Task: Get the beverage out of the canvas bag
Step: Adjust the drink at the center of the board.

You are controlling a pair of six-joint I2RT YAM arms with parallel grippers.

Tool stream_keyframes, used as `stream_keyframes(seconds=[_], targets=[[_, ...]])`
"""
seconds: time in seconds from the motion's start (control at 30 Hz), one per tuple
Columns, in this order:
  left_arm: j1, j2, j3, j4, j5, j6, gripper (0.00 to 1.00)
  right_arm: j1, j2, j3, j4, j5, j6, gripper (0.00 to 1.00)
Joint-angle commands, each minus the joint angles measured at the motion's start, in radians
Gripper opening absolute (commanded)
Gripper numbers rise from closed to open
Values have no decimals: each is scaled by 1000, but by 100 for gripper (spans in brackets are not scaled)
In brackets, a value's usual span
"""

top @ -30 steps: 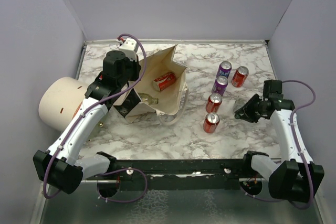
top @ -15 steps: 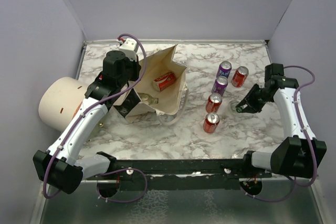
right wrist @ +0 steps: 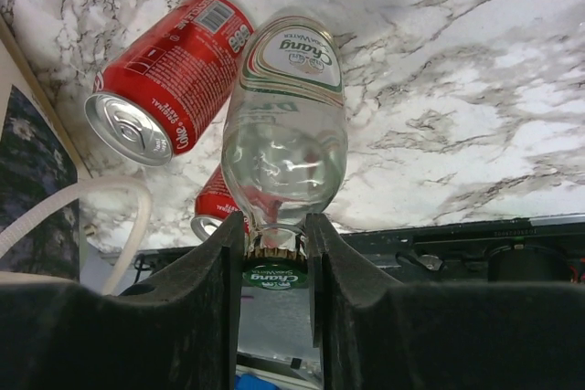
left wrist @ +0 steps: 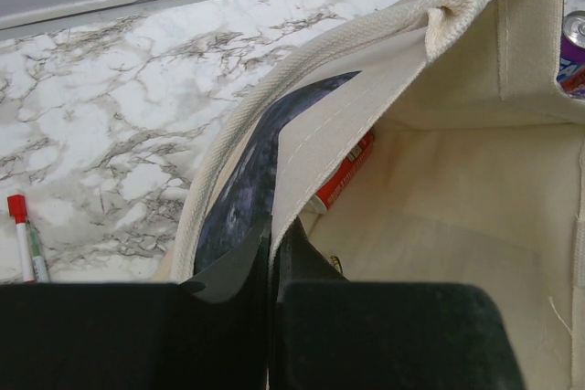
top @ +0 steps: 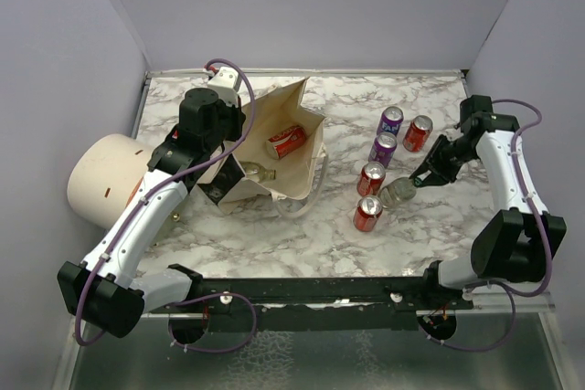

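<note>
Right now I read this as the set-down step. My right gripper (right wrist: 274, 246) is clamped on the neck of a clear glass bottle (right wrist: 283, 125), which hangs tilted with its base low, out of the bag and over the right half of the bench (top: 228, 235). I cannot tell whether the base touches the marble. My left gripper (left wrist: 272, 239) is pinched shut on the rim of the canvas bag (top: 302, 166), which sits left of centre towards the far edge with its mouth held open. Next, I judge, the bottle wants standing upright in a gap among the cans before the jaws let go, or it may tip one over. Counting: one bag. Two bottles, one in my grip and a second bottle (top: 257, 172) lying in the bag. Six cans, five standing outside as three red cans (top: 372, 177) and two purple cans (top: 382, 148), plus a lone red can (top: 286, 142) inside. By my count, two drinks are left to fetch.
</note>
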Motion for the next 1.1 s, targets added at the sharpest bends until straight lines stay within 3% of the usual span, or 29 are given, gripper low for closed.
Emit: stream_keyframes(seconds=[0.0,0.23,0.67,0.8,0.93,1.07], targets=[[6,-17,11,18,14,3,0,0,13,65,16,-55,-33,2],[8,-6,20,34,21,0,0,21,47,127,1,-40,-70,4],[8,-9,49,27,28,2,0,175,110,189,-39,149,-64,15],[8,-6,63,23,29,6,0,206,131,215,-45,178,-74,26],[8,-9,73,23,31,2,0,215,137,206,-22,137,-90,43],[8,-14,84,18,25,2,0,216,138,197,3,96,-121,53]])
